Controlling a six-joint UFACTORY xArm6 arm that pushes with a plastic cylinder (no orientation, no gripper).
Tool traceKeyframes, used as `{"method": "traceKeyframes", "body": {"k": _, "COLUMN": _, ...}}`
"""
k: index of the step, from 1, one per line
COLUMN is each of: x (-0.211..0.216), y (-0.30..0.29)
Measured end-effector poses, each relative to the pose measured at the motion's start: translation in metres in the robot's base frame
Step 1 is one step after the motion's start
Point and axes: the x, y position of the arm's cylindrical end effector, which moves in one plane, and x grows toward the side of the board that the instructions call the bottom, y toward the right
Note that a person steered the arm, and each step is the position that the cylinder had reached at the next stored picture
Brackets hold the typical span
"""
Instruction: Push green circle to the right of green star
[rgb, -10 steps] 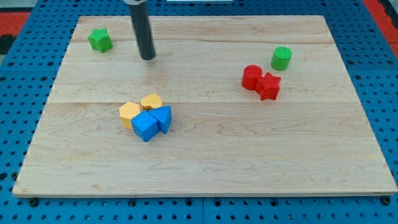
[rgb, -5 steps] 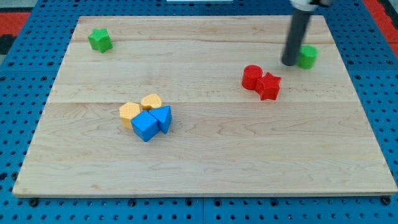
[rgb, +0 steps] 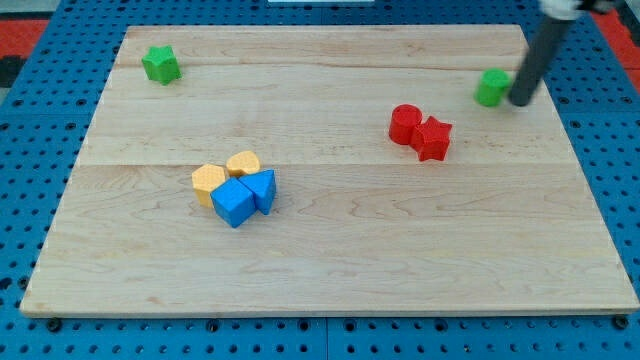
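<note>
The green circle (rgb: 491, 87) is a short green cylinder near the board's right edge, in the upper right of the view. The green star (rgb: 160, 64) lies far off at the upper left of the board. My tip (rgb: 520, 101) is just to the right of the green circle, close beside it or touching it; the rod slants up to the view's top right corner.
A red cylinder (rgb: 405, 123) and a red star (rgb: 433, 138) touch each other left and below the green circle. Two yellow blocks (rgb: 209, 181) (rgb: 243, 164) and two blue blocks (rgb: 234, 203) (rgb: 262, 188) cluster at the board's left centre. The wooden board (rgb: 330, 270) lies on blue pegboard.
My tip crossed from the upper left to the left of the green circle, nudged it right, and now stands on its right side. The other blocks have not moved.
</note>
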Motion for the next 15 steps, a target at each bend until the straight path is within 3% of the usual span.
{"method": "traceKeyframes", "body": {"k": 1, "x": 0.0, "y": -0.048}}
{"method": "traceKeyframes", "body": {"k": 4, "x": 0.004, "y": -0.055}}
{"method": "traceKeyframes", "body": {"k": 7, "x": -0.033, "y": -0.003}}
{"method": "traceKeyframes", "body": {"k": 8, "x": -0.062, "y": -0.078}}
{"method": "traceKeyframes", "body": {"k": 9, "x": -0.064, "y": -0.113}}
{"method": "traceKeyframes", "body": {"k": 11, "x": -0.047, "y": -0.021}}
{"method": "traceKeyframes", "body": {"k": 12, "x": -0.093, "y": -0.009}}
{"method": "traceKeyframes", "body": {"k": 14, "x": -0.103, "y": -0.131}}
{"method": "traceKeyframes", "body": {"k": 15, "x": -0.102, "y": -0.119}}
